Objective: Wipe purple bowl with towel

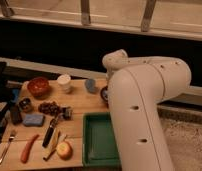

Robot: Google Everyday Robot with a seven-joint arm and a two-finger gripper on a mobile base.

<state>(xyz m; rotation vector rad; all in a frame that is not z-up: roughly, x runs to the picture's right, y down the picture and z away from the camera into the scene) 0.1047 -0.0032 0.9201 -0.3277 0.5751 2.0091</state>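
The purple bowl (104,94), only a dark sliver showing, sat just right of the blue-grey cup (90,85), behind the arm (144,100) that also hid the gripper.

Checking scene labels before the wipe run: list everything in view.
light wooden table: 1, tan, centre-left
round red bowl: 1, red, back left
white cup: 1, white, right of red bowl
small blue-grey cup: 1, blue-grey, back centre
purple bowl: 1, dark purple, mostly hidden by arm
green rectangular tray: 1, green, front centre
blue sponge: 1, blue, left
dark grape-like cluster: 1, dark, mid-left
yellow-red apple: 1, yellow-red, front
long red sausage-like item: 1, red, front left
metal fork: 1, silver, front-left edge
white robot arm: 1, white, right half
tool: not in view
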